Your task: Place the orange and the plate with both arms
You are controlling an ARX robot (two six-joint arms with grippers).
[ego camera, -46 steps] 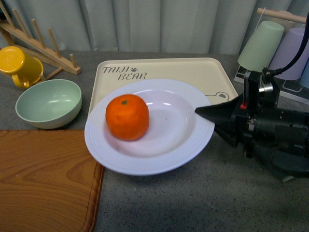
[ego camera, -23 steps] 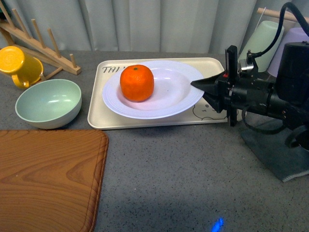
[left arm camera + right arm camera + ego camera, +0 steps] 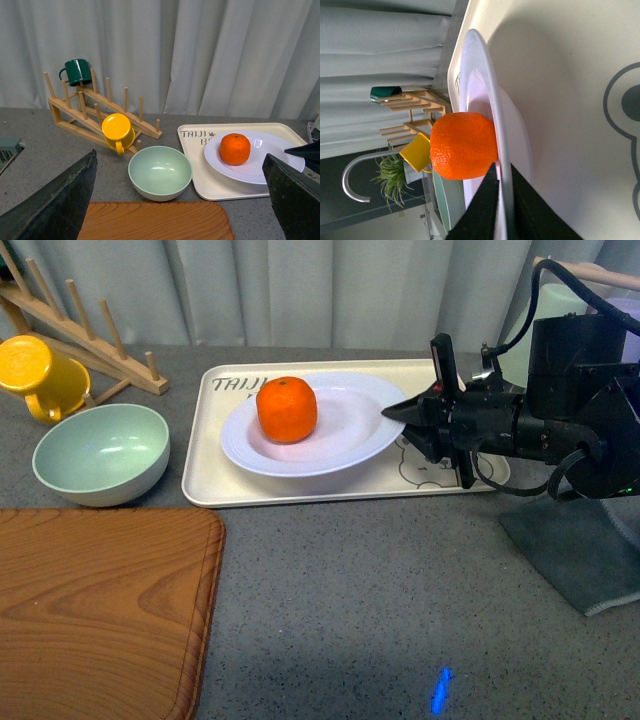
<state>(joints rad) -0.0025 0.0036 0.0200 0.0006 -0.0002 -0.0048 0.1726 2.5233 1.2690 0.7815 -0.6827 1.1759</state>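
Carried farther out, the plate (image 3: 345,435) now lies over the beige tray (image 3: 330,492), smaller in the front view than a second ago, with the orange (image 3: 287,409) on its left half. The right tool (image 3: 395,412) pinches the plate's right rim, one finger above and one below. Whether the plate rests fully on the tray or hangs just above it I cannot tell. The left tool (image 3: 179,165) is spread wide and empty, well to the left. Delivery looks nearly done; what seems left is letting go.
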